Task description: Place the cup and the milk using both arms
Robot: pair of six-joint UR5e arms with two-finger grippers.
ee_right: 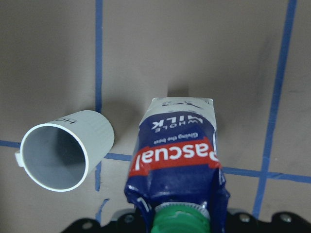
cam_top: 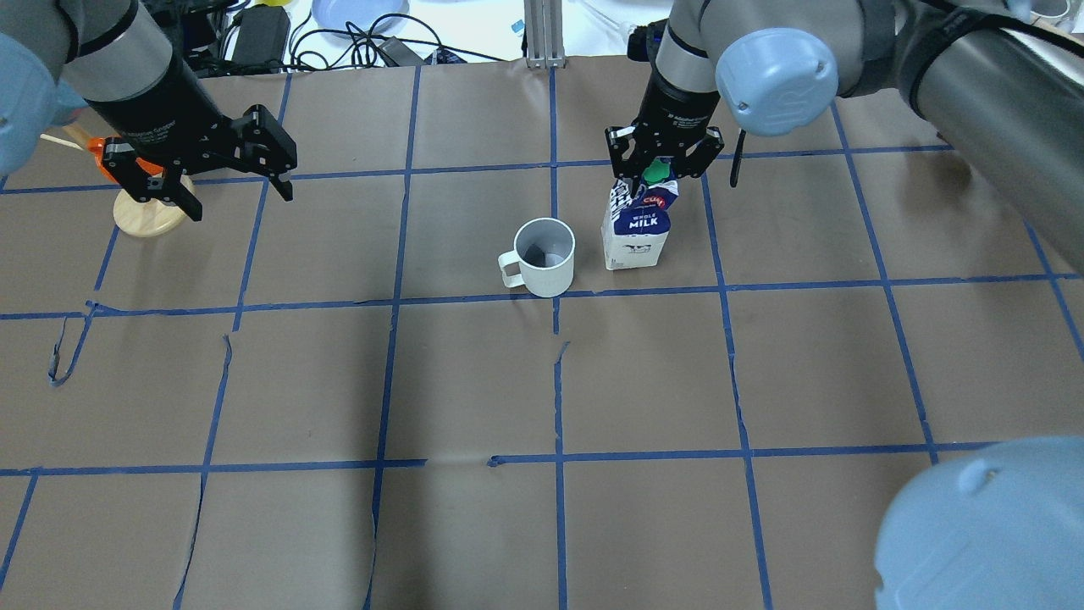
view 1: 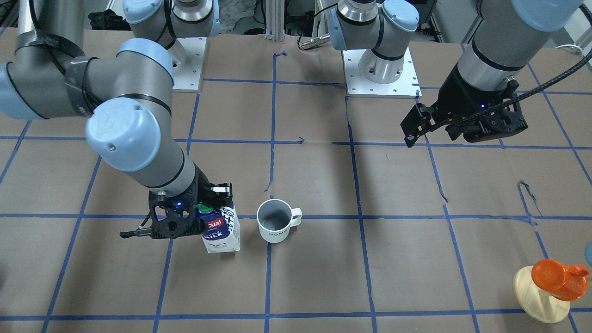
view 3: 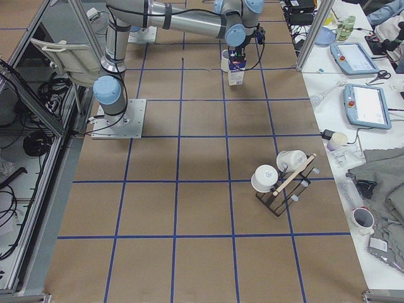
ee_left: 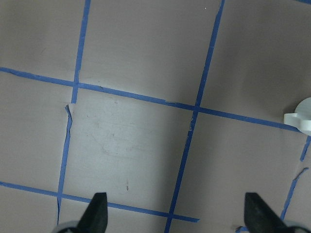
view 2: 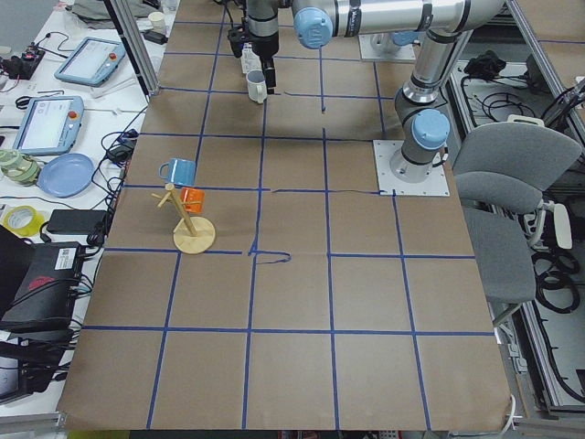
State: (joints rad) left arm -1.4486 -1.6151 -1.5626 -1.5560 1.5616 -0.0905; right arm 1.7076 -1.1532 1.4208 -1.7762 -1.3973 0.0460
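The milk (view 1: 222, 231) hangs just above the brown paper table, leaning slightly, just beside the white cup (view 1: 275, 222). My right gripper (view 1: 203, 210) is shut on the carton's gable top by the green cap; it shows over the milk (cam_top: 635, 229) in the overhead view (cam_top: 654, 174). In the right wrist view the carton (ee_right: 180, 150) fills the middle and the empty cup (ee_right: 63, 155) stands upright to its left. The cup (cam_top: 546, 254) has its handle pointing away from the milk. My left gripper (cam_top: 222, 182) is open and empty, high above the table, far from both; its wrist view (ee_left: 177, 213) shows bare paper and the cup's edge (ee_left: 301, 119).
A wooden mug tree (cam_top: 148, 212) with an orange mug (view 1: 557, 277) stands off to the side of my left gripper. A second rack with white mugs (view 3: 278, 180) stands near the table's right end. Blue tape lines grid the paper; tablets and cables lie past the far edge.
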